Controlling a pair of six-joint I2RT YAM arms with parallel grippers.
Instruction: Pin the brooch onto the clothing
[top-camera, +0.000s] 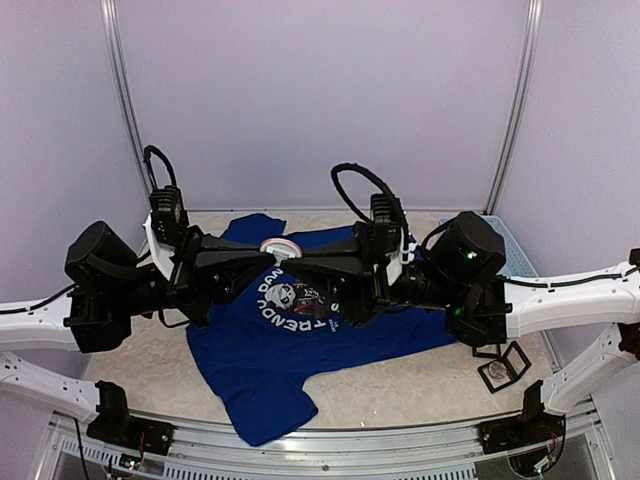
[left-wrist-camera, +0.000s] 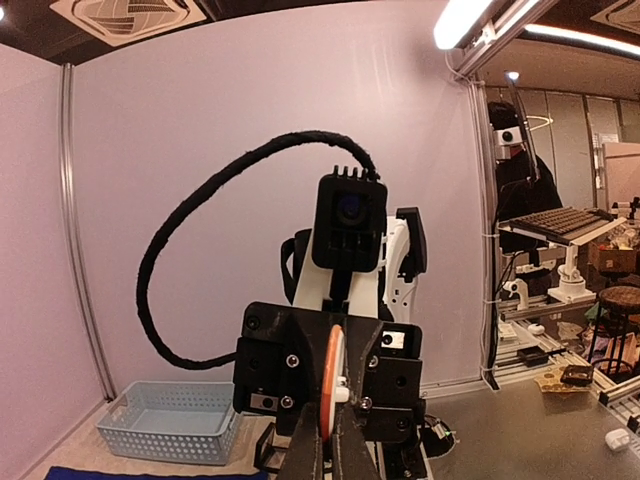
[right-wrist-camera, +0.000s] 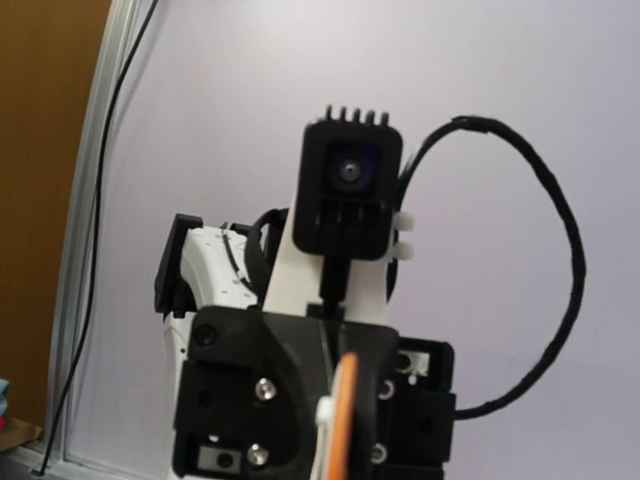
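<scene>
The left gripper (top-camera: 266, 258) and the right gripper (top-camera: 298, 260) meet tip to tip in mid-air, and the brooch (top-camera: 281, 248) sits between them. It is a round disc with a white face and a red-orange rim. It stands on its edge, with its flat faces turned toward the near and far sides. Its plane lies along the line that joins the two grippers.

In the left wrist view the brooch (left-wrist-camera: 330, 390) shows edge-on as a thin orange sliver running straight up and down. It rises from between the left fingers (left-wrist-camera: 303, 455), which are clamped on it. The right wrist view gives the same narrow upright sliver (right-wrist-camera: 345, 405). The right fingertips reach the brooch, but I cannot tell whether they grip it.

Below both grippers the clothing (top-camera: 262, 370), a royal-blue T-shirt, lies flat. Its length runs from left to right, slanted a little. Its round print (top-camera: 300, 300) lies just under the right gripper. A light-blue basket (top-camera: 512, 250) sits beyond the right arm.
</scene>
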